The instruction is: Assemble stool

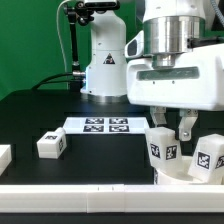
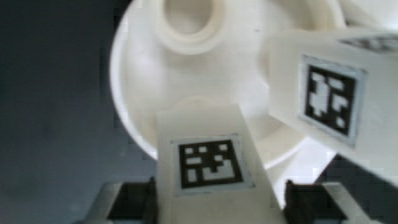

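Wrist view puts us right over the action: the gripper (image 2: 222,205) has its two fingers (image 2: 128,200) closed in, one on each side of a tagged leg (image 2: 214,150). The jaws have closed on that leg and grip it. That leg stands upright on the round white seat (image 2: 169,90), close to its rim, with its tag facing the camera. A second leg (image 2: 338,90) stands on the seat just beside it, its tag large and a little blurred. Over to the exterior view: the seat (image 1: 185,172) sits on the black table (image 1: 30,120) at the exterior view's right, near the front edge, with both legs on top of it. The leg (image 1: 163,150) is on the side toward the exterior view's left, and the second leg (image 1: 208,155) is on the side toward its right. The gripper (image 1: 170,128) hangs directly over the seat with its fingertips down around the top of the first leg, gripping it. A loose leg (image 1: 52,145) lies on the table well apart, toward the exterior view's left. The marker board (image 1: 105,125) lies flat farther back, between that loose leg and the seat.
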You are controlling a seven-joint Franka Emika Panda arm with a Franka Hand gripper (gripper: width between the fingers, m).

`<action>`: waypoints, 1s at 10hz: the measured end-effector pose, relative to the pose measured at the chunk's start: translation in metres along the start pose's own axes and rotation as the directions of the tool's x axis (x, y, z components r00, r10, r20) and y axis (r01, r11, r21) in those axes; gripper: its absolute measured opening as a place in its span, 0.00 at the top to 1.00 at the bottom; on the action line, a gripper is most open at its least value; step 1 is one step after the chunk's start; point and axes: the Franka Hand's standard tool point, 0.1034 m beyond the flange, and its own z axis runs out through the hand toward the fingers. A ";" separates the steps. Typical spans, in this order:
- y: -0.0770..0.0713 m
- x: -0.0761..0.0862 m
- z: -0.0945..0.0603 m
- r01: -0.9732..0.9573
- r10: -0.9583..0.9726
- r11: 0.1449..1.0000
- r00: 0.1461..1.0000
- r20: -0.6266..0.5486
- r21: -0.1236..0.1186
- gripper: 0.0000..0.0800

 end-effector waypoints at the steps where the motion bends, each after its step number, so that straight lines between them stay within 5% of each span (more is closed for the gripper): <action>1: 0.000 0.001 0.000 -0.044 0.044 0.999 0.999 0.004 0.004 0.57; 7: -0.001 0.000 -0.001 -0.395 0.395 0.919 0.918 0.029 0.009 0.57; 10: 0.003 0.001 0.000 -0.659 0.658 0.752 0.751 0.064 0.000 0.57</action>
